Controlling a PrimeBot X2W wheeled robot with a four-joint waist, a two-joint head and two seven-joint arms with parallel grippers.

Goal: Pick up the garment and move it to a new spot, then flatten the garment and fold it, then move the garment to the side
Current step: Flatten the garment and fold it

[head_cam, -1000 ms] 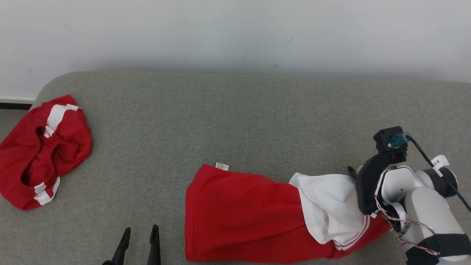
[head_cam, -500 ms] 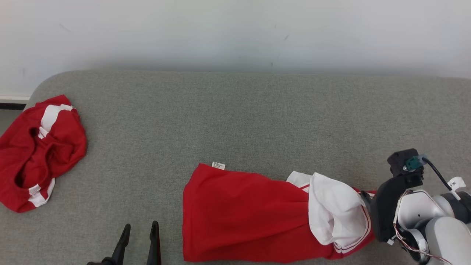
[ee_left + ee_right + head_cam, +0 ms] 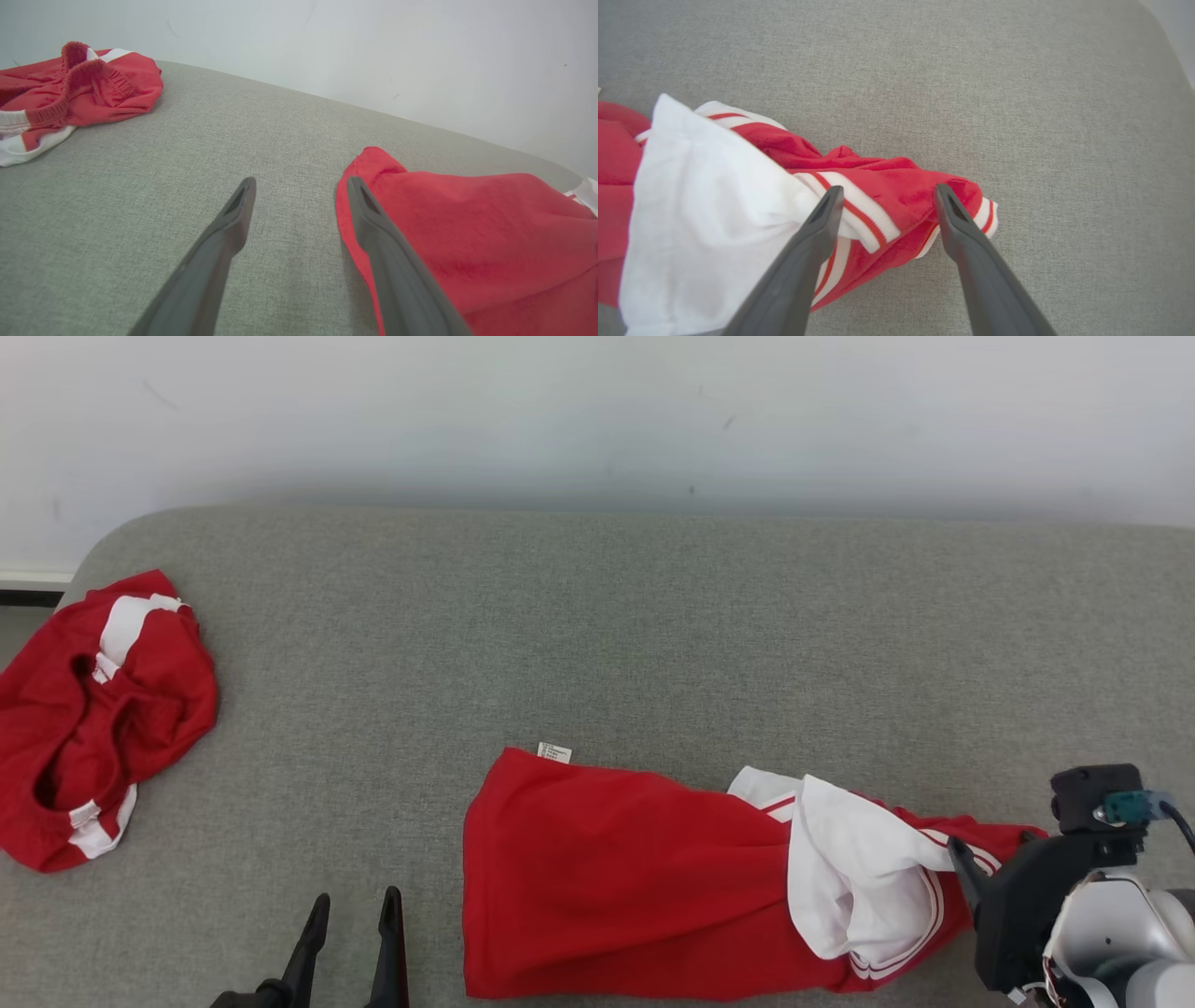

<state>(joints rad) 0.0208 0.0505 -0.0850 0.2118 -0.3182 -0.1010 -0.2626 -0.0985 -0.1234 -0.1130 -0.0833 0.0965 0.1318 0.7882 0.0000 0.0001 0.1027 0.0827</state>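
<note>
The garment (image 3: pixel 635 877), red with a white lining and red-and-white striped trim, lies crumpled along the front of the grey couch seat (image 3: pixel 597 635). My right gripper (image 3: pixel 985 859) is at its right end. In the right wrist view this gripper (image 3: pixel 885 196) hangs open just over the striped end (image 3: pixel 896 186), with nothing between the fingers. My left gripper (image 3: pixel 353 915) stands open at the bottom, just left of the garment. The left wrist view has its right finger (image 3: pixel 373 224) lying along the garment's red edge (image 3: pixel 467 224).
A second red and white garment (image 3: pixel 93 709) lies bunched at the seat's left end, also visible at the upper left of the left wrist view (image 3: pixel 70 88). A white wall (image 3: pixel 597 411) runs behind the seat. Bare grey cushion spans the middle and back.
My right arm has drawn back toward the lower right, off the white part of the garment. The garment's striped right end now lies stretched out to the right. The camera shifted slightly.
</note>
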